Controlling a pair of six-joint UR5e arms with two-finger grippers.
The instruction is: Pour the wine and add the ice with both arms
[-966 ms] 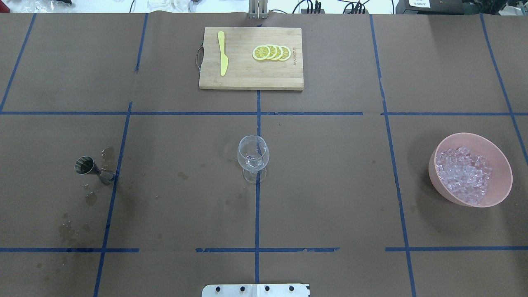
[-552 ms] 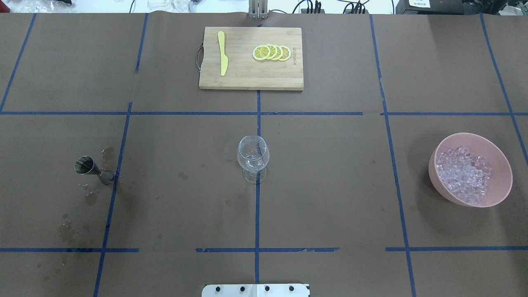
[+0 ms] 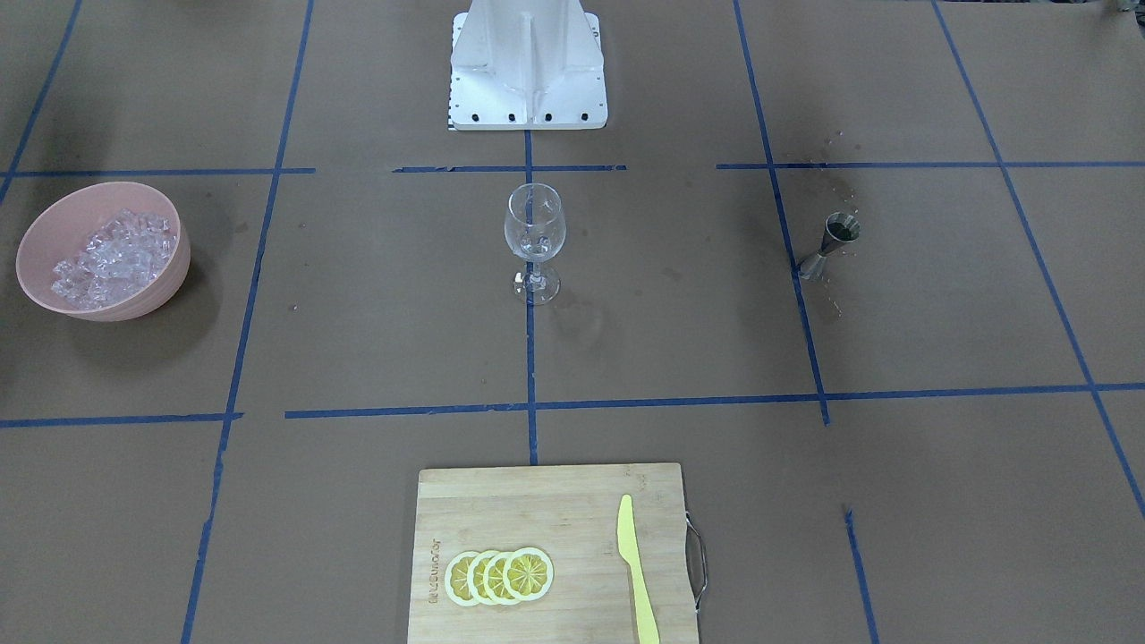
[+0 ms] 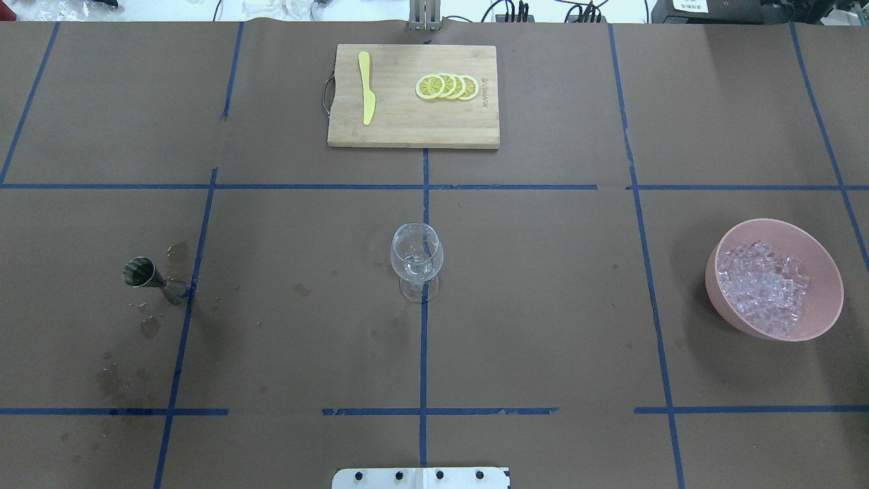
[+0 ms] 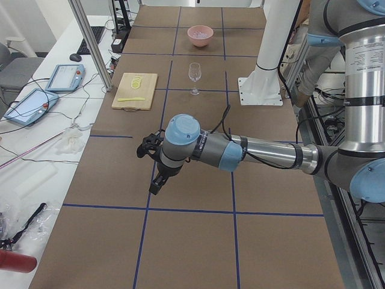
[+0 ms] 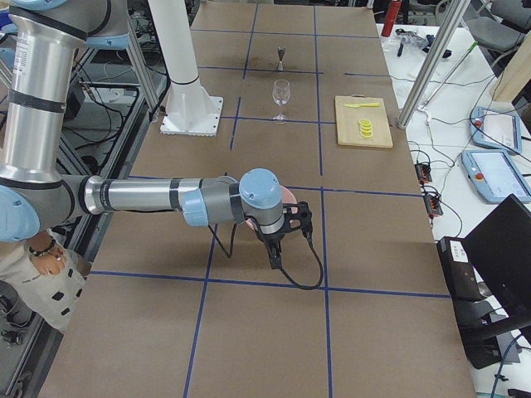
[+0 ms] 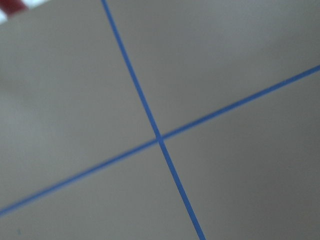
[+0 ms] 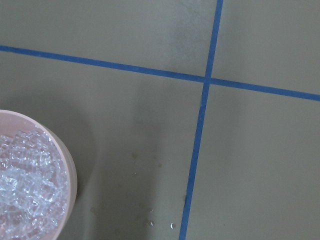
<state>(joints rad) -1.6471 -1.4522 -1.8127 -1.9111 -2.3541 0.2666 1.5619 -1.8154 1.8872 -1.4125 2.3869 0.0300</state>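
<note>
A clear stemmed wine glass [image 4: 416,261] [image 3: 534,237] stands upright at the table's centre; I cannot make out wine in it. A steel jigger [image 4: 153,278] [image 3: 832,241] stands on the robot's left, its cup dark inside. A pink bowl [image 4: 825,299] [image 3: 170,268] on the robot's right holds the ice [image 4: 764,285] [image 8: 25,195]. Both arms show only in the side views. The left gripper [image 5: 156,180] hangs above the table near the jigger's end. The right gripper [image 6: 275,255] hangs beside the bowl. Whether either is open or shut, I cannot tell.
A wooden cutting board [image 4: 413,129] at the far side carries lemon slices [image 4: 447,87] and a yellow knife [image 4: 366,88]. Wet stains [image 4: 151,327] surround the jigger. The white pedestal base [image 3: 528,67] sits at the near edge. A person [image 6: 46,265] stands by the robot.
</note>
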